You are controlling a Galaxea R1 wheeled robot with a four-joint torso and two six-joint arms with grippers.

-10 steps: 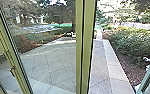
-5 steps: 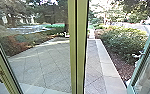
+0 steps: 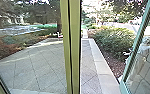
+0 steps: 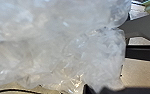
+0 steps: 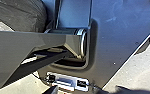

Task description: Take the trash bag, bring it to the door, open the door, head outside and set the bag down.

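"So what's changed in the last second?"

"The robot's own aim, mostly. The whole head view has slid over — it looks to have turned toward its right, with the paved yard spread out ahead."

"And the doorway?"

"Nearer the middle of the view now. The opening lies between the yellow-green post and the green-framed door leaf, which stands open. More of that leaf has come into sight, but I'd put that down to the turn, not to the door swinging."

"Good for the task, then?"

"I'd say so: the door part seems done, and the robot is better lined up with the gap. The post could still catch a wide load."

"Anyone about?"

"No one that I can see."

"Where's the trash bag?"

"Large in the left wrist view — the trash bag is pale, crumpled plastic, probably carried on the left arm. It's not been set down outside, as I judge it."

"And the grip?"

"Can't tell, for the left gripper or the right gripper — open or closed."
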